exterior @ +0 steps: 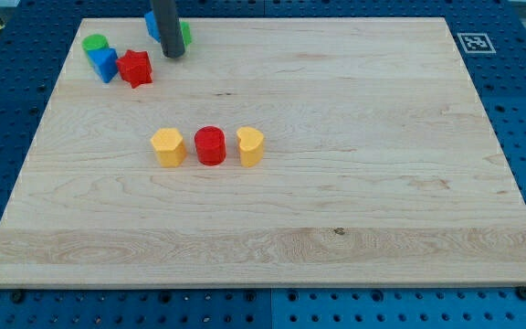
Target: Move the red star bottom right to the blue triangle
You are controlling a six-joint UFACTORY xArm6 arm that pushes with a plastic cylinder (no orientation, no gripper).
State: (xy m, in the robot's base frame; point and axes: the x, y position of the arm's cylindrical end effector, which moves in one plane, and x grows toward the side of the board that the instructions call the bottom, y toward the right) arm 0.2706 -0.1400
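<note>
1. We see our rod coming down from the view's top, and my tip (173, 55) rests on the wooden surface (354, 210) near its upper left corner.
2. We carry no pincer at all, only this straight dark rod, so there is nothing that opens or closes.
3. The red star (136, 68) lies just to the view's left of my tip and slightly lower, apart from it by a small gap.
4. A blue block (103, 64), whose exact shape we cannot make out, sits directly left of the red star and seems to touch it.
5. A green block (94, 42) stands just above that blue block, close to the surface's left edge.
6. Behind our rod we make out another blue block (152, 24) and a second green block (186, 33), both largely hidden, so we cannot tell their shapes.
7. Lower down, left of the surface's middle, three blocks form a row: a yellow hexagon-like block (168, 146), a red cylinder (210, 144) and a yellow heart (250, 145), standing near one another without touching.
8. A black-and-white marker (474, 42) sits at the surface's upper right corner.
</note>
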